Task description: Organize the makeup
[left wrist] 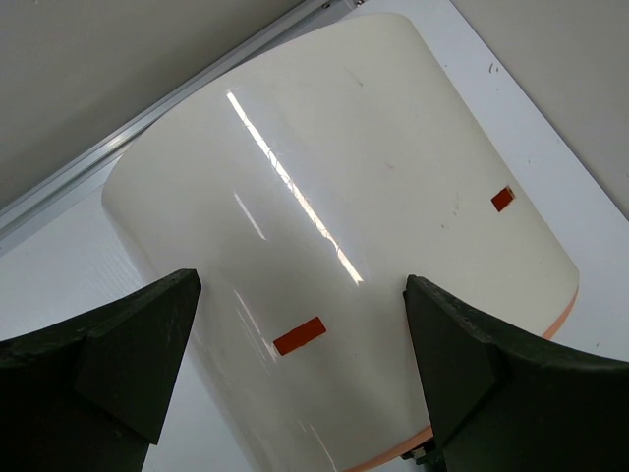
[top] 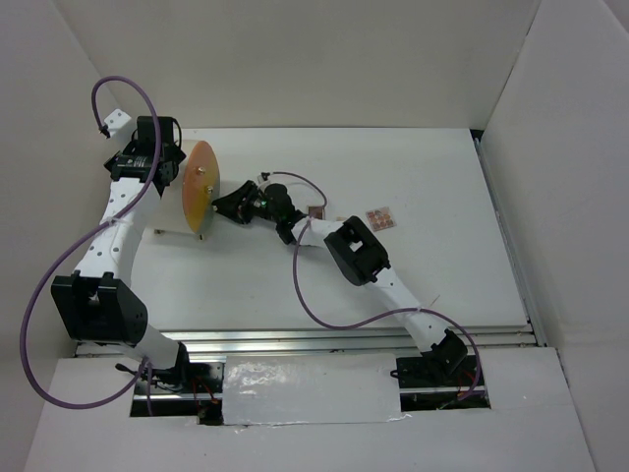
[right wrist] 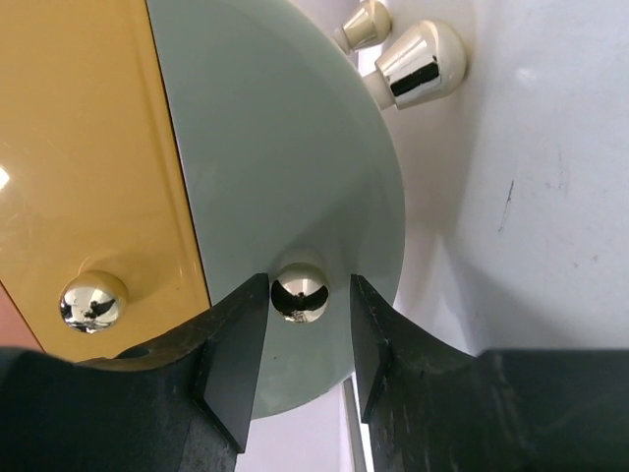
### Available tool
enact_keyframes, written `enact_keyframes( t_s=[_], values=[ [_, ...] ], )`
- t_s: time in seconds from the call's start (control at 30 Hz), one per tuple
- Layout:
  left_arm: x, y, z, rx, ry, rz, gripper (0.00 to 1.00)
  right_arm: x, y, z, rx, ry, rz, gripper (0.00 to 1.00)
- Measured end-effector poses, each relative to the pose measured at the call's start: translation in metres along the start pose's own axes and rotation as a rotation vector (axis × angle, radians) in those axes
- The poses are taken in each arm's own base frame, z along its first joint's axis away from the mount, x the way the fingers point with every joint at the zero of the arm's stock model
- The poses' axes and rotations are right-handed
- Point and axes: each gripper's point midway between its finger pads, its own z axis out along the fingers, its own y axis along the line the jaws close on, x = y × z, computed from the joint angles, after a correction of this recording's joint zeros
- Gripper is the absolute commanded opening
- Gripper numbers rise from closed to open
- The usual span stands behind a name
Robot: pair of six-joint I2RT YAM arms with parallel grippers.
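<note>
The main risk sits at the right fingers (right wrist: 236, 344). They stand part-spread, 1 on each side of a small chrome knob (right wrist: 300, 292) on the pale drawer front (right wrist: 295, 147), with a sliver of gap on either side, so nothing is pinched yet. The knob is round and polished, so I judge that a shallow or off-centre close could squeeze it out from between them. A pull could also drag the whole white cylinder (left wrist: 334, 197) along the desk (top: 432, 177) instead of freeing the drawer. The left fingers (left wrist: 98, 364) are spread as wide as they go, flanking the cylinder's body. I cannot tell whether they touch it, so their bracing is uncertain, and a round body may roll. The right arm (top: 359, 251) reaches from its base across the desk with its wrist aimed level at the cylinder's face. The left arm (top: 108, 236) folds upward, its wrist behind the cylinder. The makeup lies well behind the right fingers, beside that arm: at least 3 pieces, a small square brown one, a pinkish palette and another partly hidden by the arm, all untouched.
</note>
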Motion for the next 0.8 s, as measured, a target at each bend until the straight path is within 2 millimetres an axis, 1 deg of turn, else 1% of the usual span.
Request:
enact_keyframes(
  t_s=[0.2,0.23,0.3,0.47,0.63,0.8],
  values=[
    [0.000,0.000,0.000,0.001,0.001,-0.003,0.99,0.004,0.002,0.000,-0.009,0.016,0.003,0.41],
    [0.000,-0.001,0.000,0.002,0.002,-0.004,0.99,0.005,0.002,0.000,-0.009,0.018,0.004,0.34],
    [0.000,-0.001,0.000,0.002,0.003,-0.012,0.99,0.005,0.003,0.000,-0.012,0.019,0.005,0.31],
    [0.001,-0.001,0.000,0.003,0.003,-0.017,0.99,0.006,0.001,-0.002,-0.013,0.019,0.005,0.30],
    [0.001,-0.001,0.000,0.003,0.004,-0.017,0.99,0.007,0.001,-0.014,-0.016,0.012,0.000,0.30],
    [0.002,-0.002,-0.001,0.008,0.007,-0.016,0.99,0.004,0.000,-0.035,-0.015,0.009,0.000,0.30]
  ],
)
